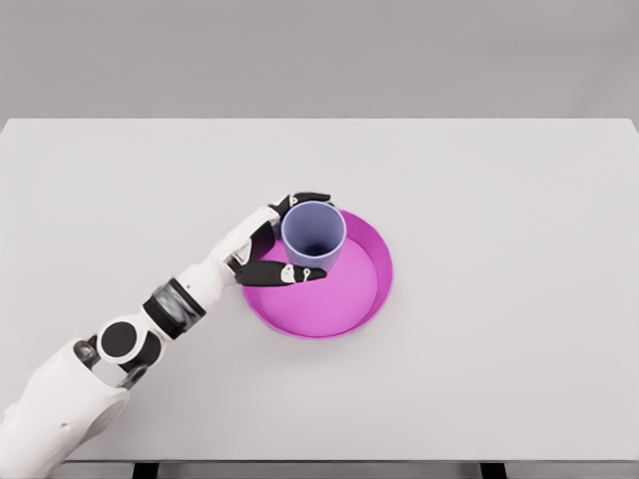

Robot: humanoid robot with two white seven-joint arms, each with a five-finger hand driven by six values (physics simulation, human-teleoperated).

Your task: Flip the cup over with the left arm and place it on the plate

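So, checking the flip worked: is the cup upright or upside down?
Upright: the lavender cup shows its open mouth and dark inside from above, over the magenta plate, with the left hand around it.

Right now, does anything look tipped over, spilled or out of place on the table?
Nothing stands out. The cup is upright, mouth up, over the plate's upper left part, with the left robot hand around it.
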